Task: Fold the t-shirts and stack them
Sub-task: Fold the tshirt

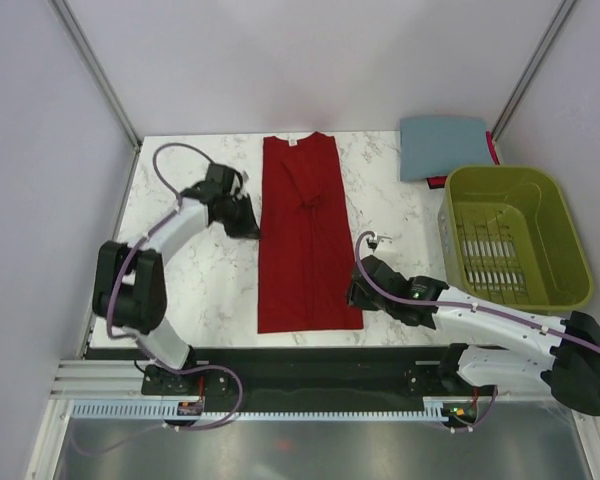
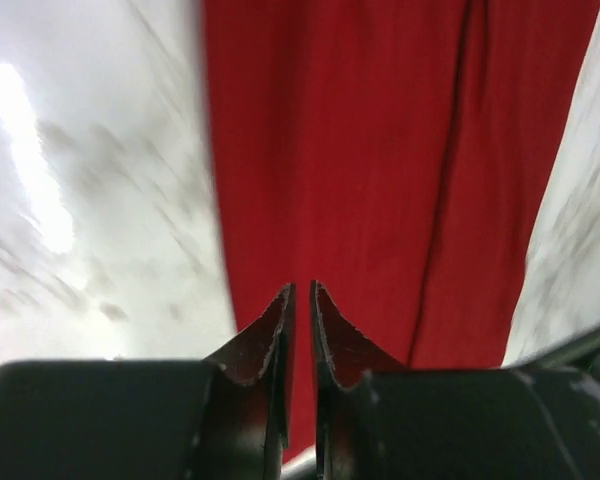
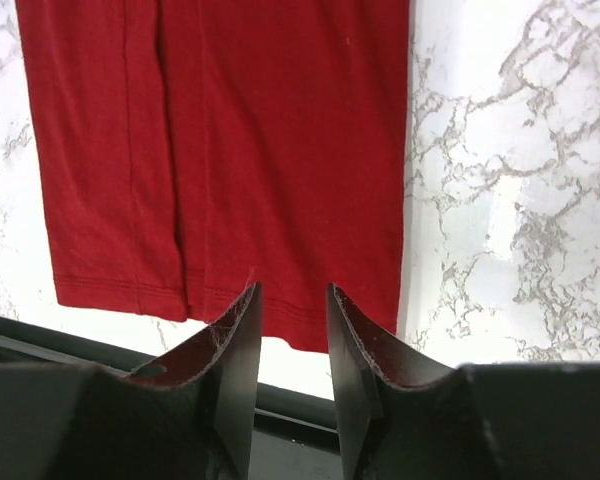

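The dark red t-shirt (image 1: 305, 235) lies flat on the table (image 1: 200, 290) as a narrow strip. Its long axis runs from the collar at the top centre of the overhead frame down to the hem near the arm bases. The blue-grey t-shirt (image 1: 442, 147) sits folded at the upper right, just above the olive basket (image 1: 570, 250).

The left end effector (image 1: 248, 218) is just beside the strip's left edge, about a third of the way down. The arm is bent at the elbow and reaches up and rightward. Its fingers look clenched to a sliver, and I can see no cloth caught between them.

The right end effector (image 1: 354, 292) hangs low at the hem's lower right corner, its arm stretched leftward. Its jaws stand parted and empty, with the hem just ahead of them. I'd guess the hem gets lifted toward the collar, and the right arm is the nearer one for that.
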Controlling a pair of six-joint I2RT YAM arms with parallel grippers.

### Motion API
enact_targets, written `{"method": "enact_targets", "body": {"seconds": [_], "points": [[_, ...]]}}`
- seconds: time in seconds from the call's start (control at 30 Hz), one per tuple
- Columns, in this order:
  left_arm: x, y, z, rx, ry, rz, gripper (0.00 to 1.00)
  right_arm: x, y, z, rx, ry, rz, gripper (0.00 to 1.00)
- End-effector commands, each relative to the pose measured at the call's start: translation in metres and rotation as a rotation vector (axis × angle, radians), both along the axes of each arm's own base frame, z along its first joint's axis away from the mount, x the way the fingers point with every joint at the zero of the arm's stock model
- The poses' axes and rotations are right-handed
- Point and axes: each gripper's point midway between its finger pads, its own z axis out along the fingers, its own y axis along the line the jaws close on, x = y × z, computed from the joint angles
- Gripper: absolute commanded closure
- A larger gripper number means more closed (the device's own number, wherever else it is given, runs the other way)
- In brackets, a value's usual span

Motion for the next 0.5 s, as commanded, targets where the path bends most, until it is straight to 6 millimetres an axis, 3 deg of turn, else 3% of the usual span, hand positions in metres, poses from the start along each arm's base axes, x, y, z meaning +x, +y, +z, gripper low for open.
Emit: {"method": "enact_targets", "body": {"seconds": [0.0,0.03,0.1,0.13,0.17,0.2,0.27,0.3,0.47], "points": [[-0.096,-0.039,-0.007,-0.005,0.064,-0.177,0.82,0.001,0.008,0.009,-0.016,-0.013,0.08,0.6],[-0.129,-0.044,-0.008,-0.009,0.072,-0.202,0.8,0.001,0.011,0.009,-0.008,-0.013,0.095,0.6],[-0.157,-0.038,-0.016,0.018,0.075,-0.168,0.77,-0.001,0.017,0.005,-0.009,0.012,0.117,0.61],[-0.168,-0.043,-0.004,-0.014,0.044,-0.154,0.76,-0.002,0.02,0.004,-0.006,0.022,0.121,0.62],[-0.172,-0.039,-0.007,-0.011,0.04,-0.126,0.76,-0.002,0.023,0.003,-0.002,0.029,0.126,0.62],[-0.184,-0.032,-0.021,-0.006,0.072,-0.1,0.72,-0.002,0.027,0.001,0.001,0.044,0.128,0.62],[-0.189,-0.034,-0.02,-0.07,0.056,-0.05,0.71,0.0,0.032,0.002,0.012,0.045,0.119,0.62],[-0.199,-0.029,-0.033,-0.069,0.079,-0.035,0.7,0.003,0.035,0.003,0.01,0.042,0.109,0.62],[-0.21,-0.009,-0.061,-0.026,0.09,0.049,0.62,0.008,0.052,-0.004,-0.015,0.014,0.067,0.62]]}}
